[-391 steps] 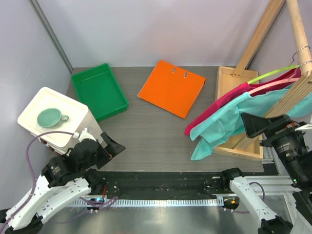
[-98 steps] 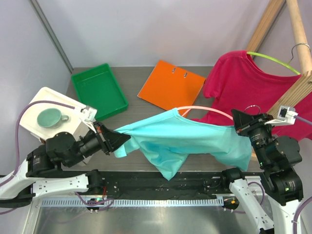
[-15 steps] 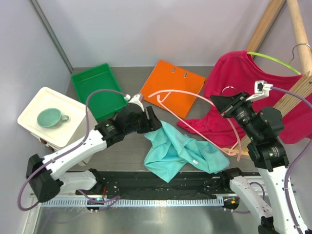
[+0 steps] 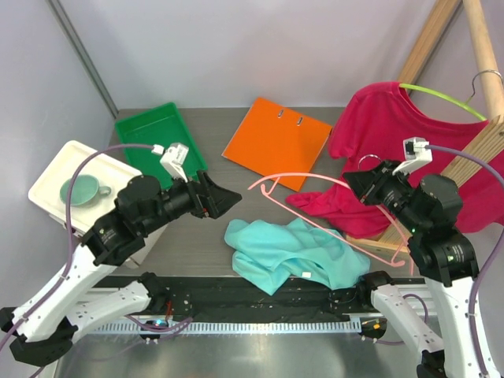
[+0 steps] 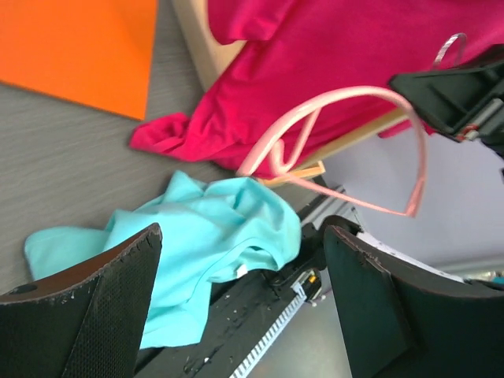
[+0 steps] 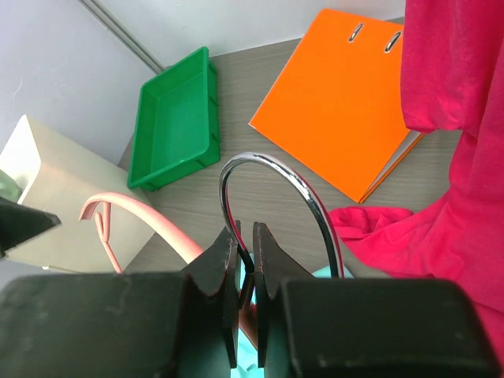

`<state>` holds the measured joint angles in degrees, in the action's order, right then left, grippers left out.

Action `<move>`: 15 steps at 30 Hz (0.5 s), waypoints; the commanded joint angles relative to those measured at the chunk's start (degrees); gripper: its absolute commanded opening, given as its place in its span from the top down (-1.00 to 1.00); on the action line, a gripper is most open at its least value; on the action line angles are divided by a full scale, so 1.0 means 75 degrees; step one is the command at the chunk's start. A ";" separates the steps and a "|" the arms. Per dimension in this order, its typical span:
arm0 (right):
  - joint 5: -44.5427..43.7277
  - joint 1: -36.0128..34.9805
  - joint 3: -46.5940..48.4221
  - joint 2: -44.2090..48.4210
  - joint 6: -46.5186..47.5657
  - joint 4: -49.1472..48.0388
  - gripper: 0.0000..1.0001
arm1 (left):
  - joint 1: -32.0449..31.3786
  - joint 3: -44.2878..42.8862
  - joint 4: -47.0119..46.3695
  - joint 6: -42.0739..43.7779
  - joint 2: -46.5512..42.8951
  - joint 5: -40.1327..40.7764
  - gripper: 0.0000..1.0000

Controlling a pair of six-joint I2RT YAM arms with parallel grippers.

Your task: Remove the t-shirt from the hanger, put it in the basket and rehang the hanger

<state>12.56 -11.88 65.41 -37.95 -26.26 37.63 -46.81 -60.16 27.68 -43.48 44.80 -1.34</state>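
Note:
The teal t-shirt (image 4: 290,250) lies crumpled on the table near the front edge, free of the pink hanger (image 4: 299,175). My right gripper (image 4: 356,181) is shut on the hanger's metal hook (image 6: 276,175) and holds the hanger tilted in the air over the shirt. In the right wrist view the hook wire sits pinched between the fingers of the right gripper (image 6: 246,253). My left gripper (image 4: 228,197) hovers left of the shirt, open and holding nothing. The left wrist view shows the t-shirt (image 5: 213,232) and the hanger (image 5: 346,118) beyond the spread fingers (image 5: 110,307).
A red t-shirt (image 4: 394,142) hangs on a green hanger (image 4: 441,98) from the wooden rack (image 4: 472,150) at right. An orange binder (image 4: 277,142) and a green tray (image 4: 157,146) lie at the back. A white box (image 4: 59,209) carrying a teal cup (image 4: 79,189) stands at left.
My left gripper has opened, let go of the teal t-shirt and drawn back to the left. The shirt has settled flatter on the table. The hanger has shifted slightly with the right arm.

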 commanded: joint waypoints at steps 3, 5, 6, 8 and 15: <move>0.0423 0.0014 0.0127 0.0279 0.0606 0.0245 0.98 | 0.0007 -0.1867 0.0410 0.1309 0.1243 -0.1133 -0.64; 0.0564 0.0014 0.0033 0.0396 0.0851 0.0268 0.98 | 0.0007 -0.2277 0.0527 0.1543 0.1584 -0.1529 -0.65; 0.0645 0.0014 0.0033 0.0408 0.0934 0.0280 0.98 | 0.0007 -0.2674 0.0609 0.1753 0.1771 -0.1717 -0.65; 0.0891 0.0025 0.0056 0.0501 0.1098 0.0315 0.98 | 0.0007 -0.3028 0.0924 0.1883 0.2404 -0.2185 -0.65; 0.1817 0.0014 0.0103 0.0794 0.1053 0.0175 0.97 | 0.0007 -0.3346 0.1185 0.2470 0.3484 -0.3416 -0.52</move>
<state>20.95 -11.88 65.14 -33.58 -19.09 42.09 -46.81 -84.95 34.02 -28.97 69.38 -18.31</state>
